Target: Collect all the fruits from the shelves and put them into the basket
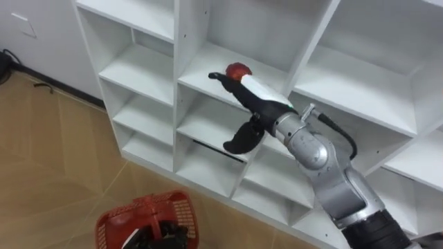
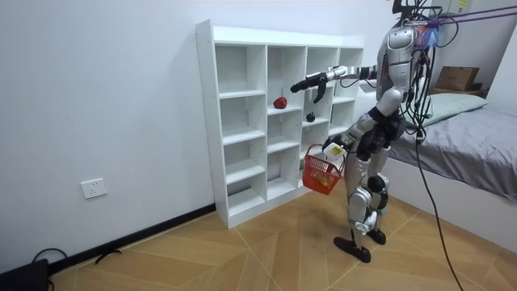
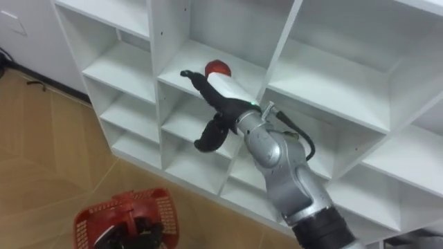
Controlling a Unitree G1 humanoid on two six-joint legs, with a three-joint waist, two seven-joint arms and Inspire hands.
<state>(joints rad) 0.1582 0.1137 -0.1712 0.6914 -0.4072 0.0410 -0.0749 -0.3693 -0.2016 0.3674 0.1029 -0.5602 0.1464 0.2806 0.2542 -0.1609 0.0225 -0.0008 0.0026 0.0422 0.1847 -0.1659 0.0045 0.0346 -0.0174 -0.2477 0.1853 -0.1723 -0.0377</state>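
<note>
Reach step: right robot hand (image 1: 249, 97) open, empty, almost at red fruit (image 1: 237, 70) on closet shelf (image 1: 205, 61); next, close round it; left robot hand (image 1: 158, 234) seemingly grips red basket (image 1: 116, 223)

Red fruit (image 1: 237, 70); red basket (image 1: 176, 203); white closet (image 1: 138, 66)

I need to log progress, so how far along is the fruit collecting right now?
Done: the red basket hangs from the left hand, at the white shelf unit; its contents cannot be made out. In hand: the right hand reaches open-fingered to the red fruit on a shelf, not yet gripping. Left: grasp it and drop it in the basket.
</note>
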